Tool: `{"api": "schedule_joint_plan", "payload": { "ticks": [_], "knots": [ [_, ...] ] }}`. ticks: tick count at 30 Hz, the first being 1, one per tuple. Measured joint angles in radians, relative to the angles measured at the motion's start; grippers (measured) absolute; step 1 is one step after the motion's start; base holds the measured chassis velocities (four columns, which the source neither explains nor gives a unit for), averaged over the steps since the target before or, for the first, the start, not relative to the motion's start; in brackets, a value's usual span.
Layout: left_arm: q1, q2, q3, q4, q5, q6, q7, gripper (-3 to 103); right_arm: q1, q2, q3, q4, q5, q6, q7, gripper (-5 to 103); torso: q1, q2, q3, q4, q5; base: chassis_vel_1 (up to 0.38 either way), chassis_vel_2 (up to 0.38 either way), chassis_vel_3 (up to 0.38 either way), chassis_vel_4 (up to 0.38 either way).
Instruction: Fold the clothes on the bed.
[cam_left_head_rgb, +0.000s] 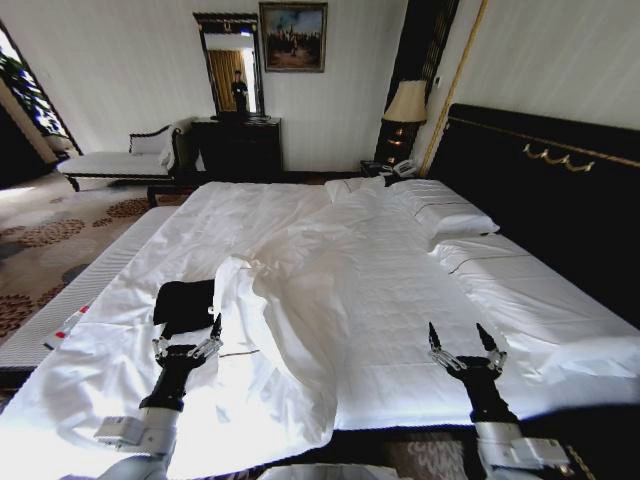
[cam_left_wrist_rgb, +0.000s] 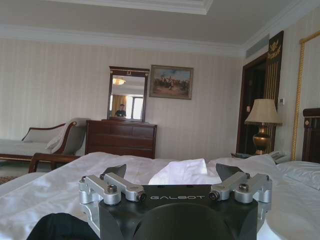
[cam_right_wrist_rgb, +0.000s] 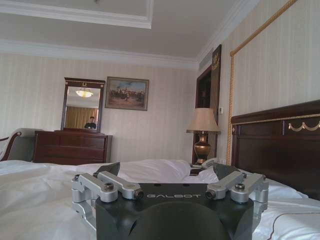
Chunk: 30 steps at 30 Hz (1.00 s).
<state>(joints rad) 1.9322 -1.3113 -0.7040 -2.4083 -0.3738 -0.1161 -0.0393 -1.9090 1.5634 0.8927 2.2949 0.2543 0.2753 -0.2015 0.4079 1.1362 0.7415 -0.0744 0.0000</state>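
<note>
One black T-shirt (cam_left_head_rgb: 183, 303) is lying bunched at the lower left of the head view, on the bed (cam_left_head_rgb: 400, 290), touching the edge of a rumpled white duvet (cam_left_head_rgb: 290, 300) that is spreading across the middle. Left gripper (cam_left_head_rgb: 188, 346) is hovering just below the shirt, fingers spread apart and holding nothing. Right gripper (cam_left_head_rgb: 464, 349) is hanging over bare sheet at lower right, well apart from the shirt, fingers likewise spread. Dark headboard (cam_left_head_rgb: 540, 190) is occupying the right side.
</note>
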Motion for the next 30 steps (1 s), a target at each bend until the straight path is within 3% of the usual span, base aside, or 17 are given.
{"api": "schedule_joint_plan", "payload": {
  "ticks": [21, 26, 30],
  "knots": [
    [-0.021, 0.01, -0.016, 0.024, -0.011, -0.006, -0.014, 100, 0.004, 0.001, -0.003, -0.009, 0.004, 0.016, -0.01, 100, 0.0, 0.0, 0.0, 0.0, -0.0001, 0.125, 0.161, -0.11, -0.154],
    [-0.006, 0.014, -0.034, 0.003, -0.017, -0.009, -0.029, 100, 0.01, -0.03, -0.005, -0.009, 0.048, 0.029, -0.011, 100, 0.0, 0.0, 0.0, 0.0, 0.0, 0.013, 0.006, -0.015, -0.017],
    [0.01, 0.007, -0.053, -0.05, -0.025, 0.009, -0.046, 100, 0.01, -0.102, -0.022, 0.01, 0.139, 0.027, -0.016, 100, 0.0, 0.0, 0.0, 0.0001, 0.0005, 0.0, 0.0, 0.0, 0.0]
  ]
}}
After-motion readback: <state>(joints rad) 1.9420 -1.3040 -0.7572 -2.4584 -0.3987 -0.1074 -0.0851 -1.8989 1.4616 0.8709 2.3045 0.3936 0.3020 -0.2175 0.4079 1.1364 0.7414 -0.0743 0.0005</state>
